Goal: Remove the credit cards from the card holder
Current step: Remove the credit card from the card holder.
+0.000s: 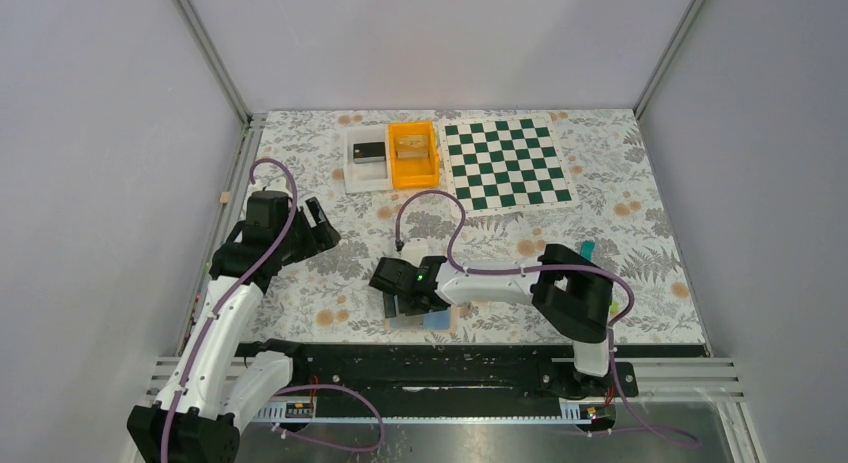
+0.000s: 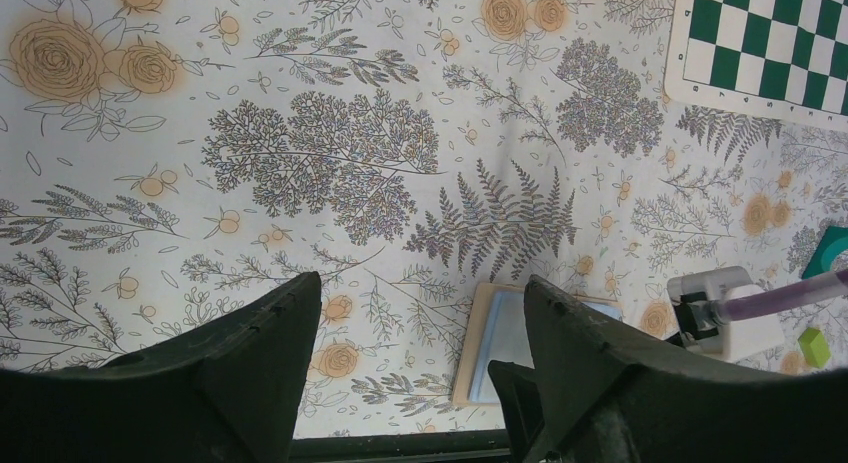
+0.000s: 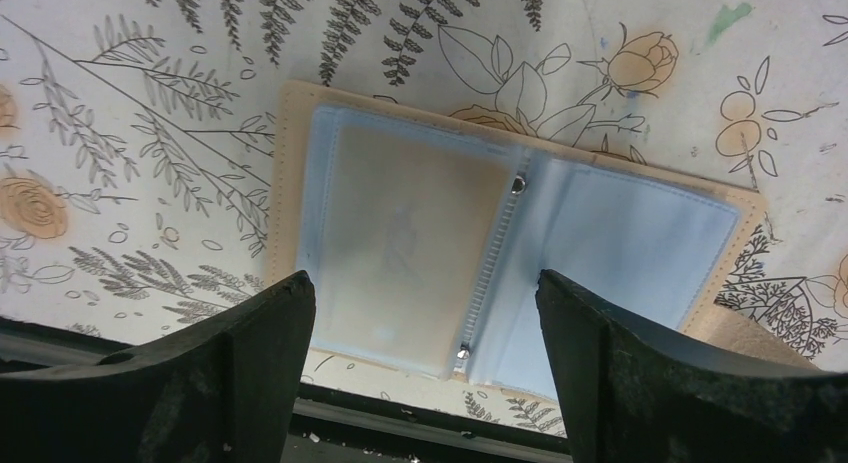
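The card holder [image 3: 600,223] lies spread open and flat on the table [image 1: 620,243] at its near edge, about the middle, with its sleeves facing up so the pockets can be reached from above. The right gripper [image 3: 422,283] hovers just over it, jaws wide and empty, straddling one panel where a pale card [image 3: 400,243] seems to sit behind the frosted sleeve. The left gripper [image 2: 420,288], likewise open and empty, hangs over the table further left, probably ready to pin the holder.

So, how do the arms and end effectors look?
The left arm and right arm have white links, black joints and purple cables. The left end effector and right end effector have black, wedge-shaped fingers. A green light glows on the right wrist.
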{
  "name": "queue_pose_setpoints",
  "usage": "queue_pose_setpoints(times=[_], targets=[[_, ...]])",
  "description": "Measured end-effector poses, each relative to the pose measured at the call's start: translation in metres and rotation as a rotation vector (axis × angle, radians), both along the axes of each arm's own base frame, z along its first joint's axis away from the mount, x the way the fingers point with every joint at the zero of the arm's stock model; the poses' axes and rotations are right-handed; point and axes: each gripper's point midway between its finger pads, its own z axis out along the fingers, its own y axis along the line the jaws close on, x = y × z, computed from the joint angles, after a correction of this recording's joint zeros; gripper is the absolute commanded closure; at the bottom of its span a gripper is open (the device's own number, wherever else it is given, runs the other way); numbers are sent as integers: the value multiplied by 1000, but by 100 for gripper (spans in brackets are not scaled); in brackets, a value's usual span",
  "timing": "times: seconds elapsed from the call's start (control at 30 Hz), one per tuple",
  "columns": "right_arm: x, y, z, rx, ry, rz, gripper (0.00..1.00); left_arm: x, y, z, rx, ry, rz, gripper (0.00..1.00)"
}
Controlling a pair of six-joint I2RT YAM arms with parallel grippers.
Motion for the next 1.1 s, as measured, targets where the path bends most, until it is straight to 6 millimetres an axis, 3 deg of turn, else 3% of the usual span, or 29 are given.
queue_pose_setpoints(times=[0.23, 0.5, 0.63, 0.8, 1.1], targets=[[-1, -3, -7, -44, 6, 8, 20, 0, 0, 0, 0, 0, 0, 26], [0, -7, -9, -51, -14, 15, 44, -1, -6, -1, -23, 2, -23, 26], [-2, -12, -9, -33, -24, 21, 56, -6, -20, -11, -88, 27, -71, 29], [-3, -17, -9, -12, -35, 27, 70, -23, -44, -42, -220, 125, -130, 31], [-4, -31, -11, 53, -78, 26, 80, -44, -88, -68, -312, 223, -243, 43]])
